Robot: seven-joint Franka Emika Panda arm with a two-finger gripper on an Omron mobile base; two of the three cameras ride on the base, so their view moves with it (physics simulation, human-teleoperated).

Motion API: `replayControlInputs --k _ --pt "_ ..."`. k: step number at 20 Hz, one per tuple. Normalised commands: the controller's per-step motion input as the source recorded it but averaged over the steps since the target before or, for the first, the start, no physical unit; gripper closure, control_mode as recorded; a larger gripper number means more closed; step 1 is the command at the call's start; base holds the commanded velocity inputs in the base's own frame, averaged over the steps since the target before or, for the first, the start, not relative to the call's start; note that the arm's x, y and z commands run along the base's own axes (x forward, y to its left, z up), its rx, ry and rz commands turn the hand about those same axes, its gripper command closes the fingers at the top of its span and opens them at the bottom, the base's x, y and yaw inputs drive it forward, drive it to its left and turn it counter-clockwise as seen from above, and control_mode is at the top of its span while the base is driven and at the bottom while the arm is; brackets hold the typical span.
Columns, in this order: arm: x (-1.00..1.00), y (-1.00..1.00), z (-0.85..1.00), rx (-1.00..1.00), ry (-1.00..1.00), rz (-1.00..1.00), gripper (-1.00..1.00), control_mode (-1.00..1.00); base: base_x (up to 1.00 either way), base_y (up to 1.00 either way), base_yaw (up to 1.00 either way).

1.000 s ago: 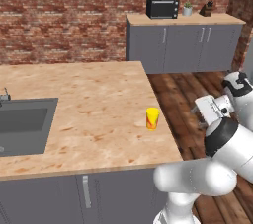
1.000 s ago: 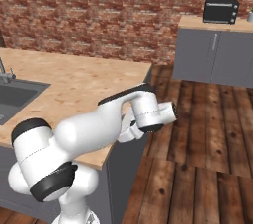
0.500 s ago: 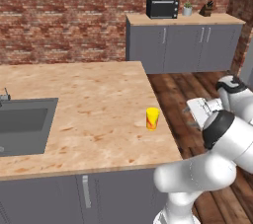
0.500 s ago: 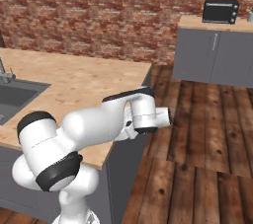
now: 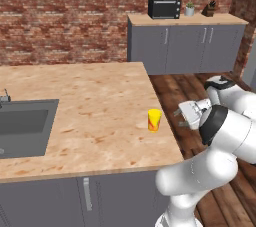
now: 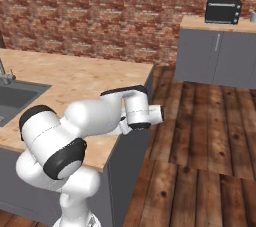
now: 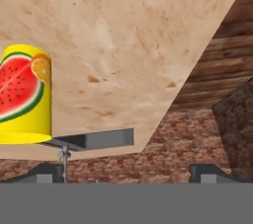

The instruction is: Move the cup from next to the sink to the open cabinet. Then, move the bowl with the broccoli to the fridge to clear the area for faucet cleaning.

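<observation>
Cup [image 5: 154, 120] stands upright on the table [image 5: 90, 106], close to its right edge, well apart from the sink [image 5: 22, 125]. Hand [image 5: 183, 116] hovers off that edge beside the cup, jaws spread wide, holding nothing. Risks: the cup sits off to one side in the hand view [image 7: 22, 94], so closing from here could clip or tip it; a knock could send it off the edge.
</observation>
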Motion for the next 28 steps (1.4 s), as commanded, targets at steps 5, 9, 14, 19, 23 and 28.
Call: replayControlInputs --k 5,9,14,19,23,28 --pt "0.16 0.00 -0.21 0.05 0.08 -0.17 -1.00 -1.00 0.00 0.00 0.00" --pt "0.18 0.00 -0.18 0.02 0.00 -0.15 -1.00 -1.00 0.00 0.00 0.00" --pt "0.29 0.01 -0.18 0.00 0.00 -0.09 -1.00 -1.00 0.00 0.00 0.00" --pt "0.24 0.03 -0.17 0.00 0.00 -0.02 -1.00 -1.00 0.00 0.00 0.00" --pt "0.14 0.11 -0.15 0.00 0.03 0.00 -1.00 -1.00 0.00 0.00 0.00" --pt "0.26 0.20 -0.17 0.00 0.11 0.00 -1.00 -1.00 0.00 0.00 0.00"
